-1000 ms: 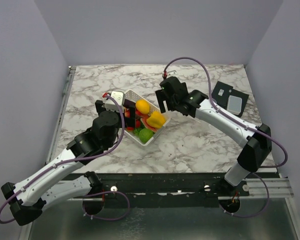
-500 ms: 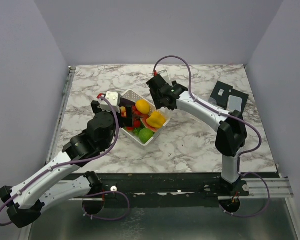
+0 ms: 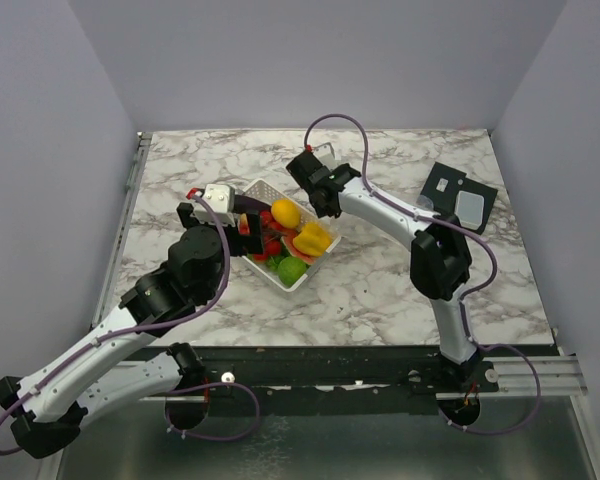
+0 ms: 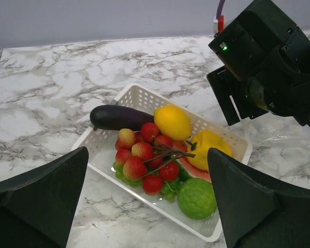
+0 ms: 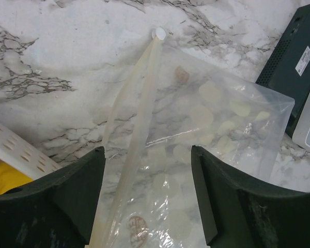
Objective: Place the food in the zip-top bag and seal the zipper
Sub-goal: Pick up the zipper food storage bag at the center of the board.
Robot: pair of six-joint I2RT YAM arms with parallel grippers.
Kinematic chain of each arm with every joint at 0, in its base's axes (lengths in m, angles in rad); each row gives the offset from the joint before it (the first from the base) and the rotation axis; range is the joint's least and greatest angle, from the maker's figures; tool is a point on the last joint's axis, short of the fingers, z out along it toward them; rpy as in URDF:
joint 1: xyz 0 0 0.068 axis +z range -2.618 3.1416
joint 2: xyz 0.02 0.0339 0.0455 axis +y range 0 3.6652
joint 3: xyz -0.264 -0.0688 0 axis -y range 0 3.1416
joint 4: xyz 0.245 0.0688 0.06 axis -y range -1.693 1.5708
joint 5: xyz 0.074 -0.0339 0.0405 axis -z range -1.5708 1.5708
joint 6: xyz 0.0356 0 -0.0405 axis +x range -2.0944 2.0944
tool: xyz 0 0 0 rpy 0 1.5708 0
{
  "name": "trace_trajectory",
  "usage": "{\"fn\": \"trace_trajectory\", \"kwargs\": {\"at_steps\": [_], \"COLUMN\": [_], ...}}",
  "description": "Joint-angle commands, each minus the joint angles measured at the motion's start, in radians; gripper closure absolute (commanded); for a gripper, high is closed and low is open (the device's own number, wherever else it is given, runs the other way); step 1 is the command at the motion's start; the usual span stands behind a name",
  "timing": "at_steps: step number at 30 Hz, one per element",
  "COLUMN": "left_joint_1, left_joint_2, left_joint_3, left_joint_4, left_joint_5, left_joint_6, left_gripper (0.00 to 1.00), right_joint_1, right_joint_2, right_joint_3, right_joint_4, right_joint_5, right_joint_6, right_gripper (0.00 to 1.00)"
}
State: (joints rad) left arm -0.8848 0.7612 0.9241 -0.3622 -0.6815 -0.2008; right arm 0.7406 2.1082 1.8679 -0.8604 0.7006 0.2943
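Food (image 4: 160, 155) all sits in the white basket (image 4: 132, 89) on the bench (image 4: 51, 88), with the eggplant (image 4: 116, 117) at the far left and the lemon (image 4: 171, 122) beside it. None is bagged.

Zip-top bag (image 5: 222, 113) lies flat on the bench just past the basket's far right side. Its zipper (image 5: 136, 108) shows as a pale strip along one edge.

Change over the last second:
- Right gripper (image 3: 315, 187) has swung left from a spot right of the basket and now hangs directly over the bag's mouth edge.
- Its jaws have been narrowing but stand apart, straddling the zipper strip and grasping nothing. Cannot tell whether they touch the plastic.
- Left gripper (image 3: 220, 218) has shifted slightly left and near. Its jaws are spread wide and empty, at the basket's left side.

Reading: the step in hand looks like a pinch on the bag's mouth, to lift or open it. Food transfer has not begun and sealing is far off. The thin film may slip or crumple, so the closing jaws need to catch the edge strip.
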Motion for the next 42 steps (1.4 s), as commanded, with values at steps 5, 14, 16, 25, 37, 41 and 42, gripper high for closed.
{"fn": "trace_trajectory", "kwargs": {"at_steps": [5,14,16,25,37,41,42], "left_joint_1": [-0.002,-0.002,-0.002,-0.002,-0.002,-0.002,-0.002], "left_joint_2": [-0.041,-0.051,-0.051,-0.044,-0.017,0.000,0.003], "left_joint_3": [-0.022,-0.024,-0.024,-0.025,-0.026,-0.022,-0.022], "left_joint_4": [-0.009,-0.007,-0.007,-0.006,-0.006,-0.005,-0.003], "left_joint_5": [-0.001,-0.005,-0.006,0.000,0.005,0.031,0.042], "left_joint_6": [-0.008,-0.008,-0.008,-0.008,-0.008,-0.011,-0.014], "left_gripper": [0.01,0.01,0.01,0.01,0.01,0.01,0.01], "right_joint_1": [-0.011,-0.011,-0.011,-0.011,-0.011,-0.011,-0.011], "right_joint_2": [0.065,0.108,0.106,0.069,-0.132,-0.207,-0.231], "right_joint_3": [0.027,0.051,0.051,0.060,-0.054,-0.109,-0.130], "right_joint_4": [-0.040,-0.066,-0.063,-0.077,-0.010,0.023,0.039], "right_joint_5": [0.086,0.104,0.106,0.124,0.155,0.142,0.134], "right_joint_6": [0.006,0.015,0.018,0.025,0.011,0.006,0.004], "right_gripper": [0.34,0.55,0.62,0.99,0.99,0.99,0.99]}}
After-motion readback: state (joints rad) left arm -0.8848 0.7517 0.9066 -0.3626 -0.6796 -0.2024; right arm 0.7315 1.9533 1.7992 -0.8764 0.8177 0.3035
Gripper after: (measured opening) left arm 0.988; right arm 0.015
